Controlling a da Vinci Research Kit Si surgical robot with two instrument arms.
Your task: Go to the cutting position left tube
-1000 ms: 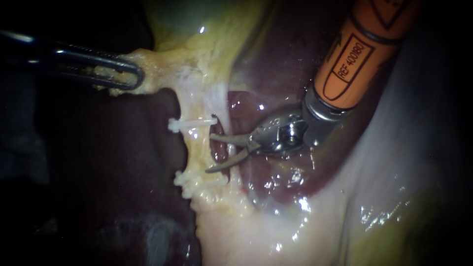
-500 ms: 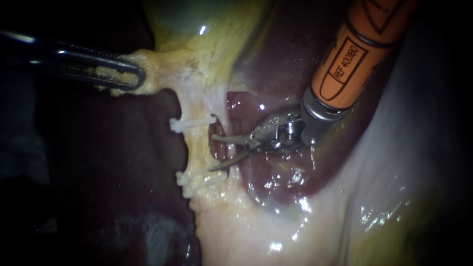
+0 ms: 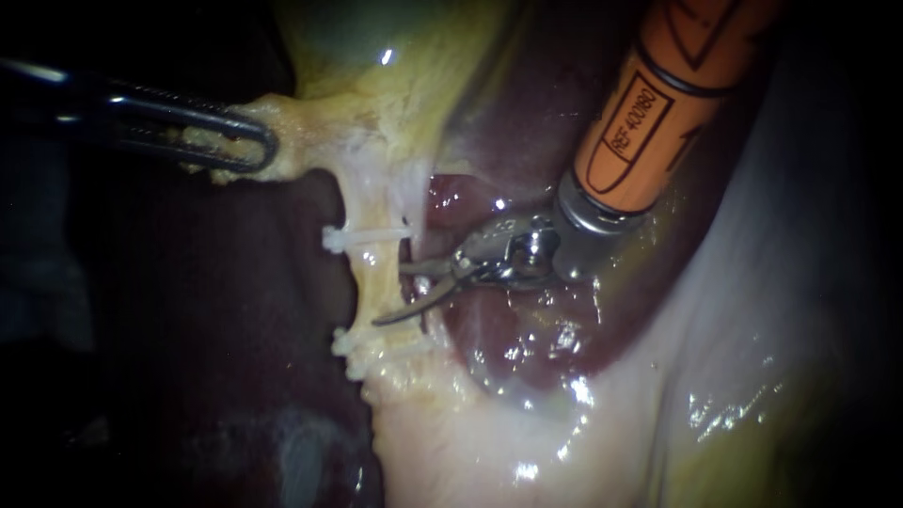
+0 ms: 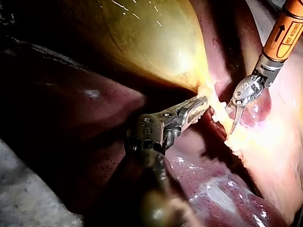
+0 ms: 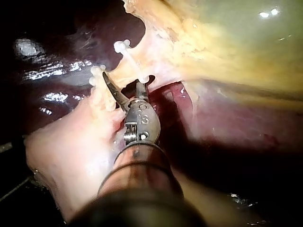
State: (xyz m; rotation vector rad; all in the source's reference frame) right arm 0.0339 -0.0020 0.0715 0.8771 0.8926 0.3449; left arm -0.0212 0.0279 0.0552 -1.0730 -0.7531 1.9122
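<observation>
Right instrument (image 3: pixel 390 294), claw spread astride left tube (image 3: pixel 376 280): best seated midway between clips (image 3: pixel 362 237); left instrument (image 3: pixel 252 146), claw pinching gallbladder (image 3: pixel 376 66).

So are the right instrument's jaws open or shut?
Open: the right instrument shows a clear gap between its jaws, with the tube lying between them.

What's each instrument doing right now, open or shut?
Left instrument: shut on the pale yellow fatty tissue.
Right instrument: open, curved blades astride the yellowish tube between two white clips.
</observation>
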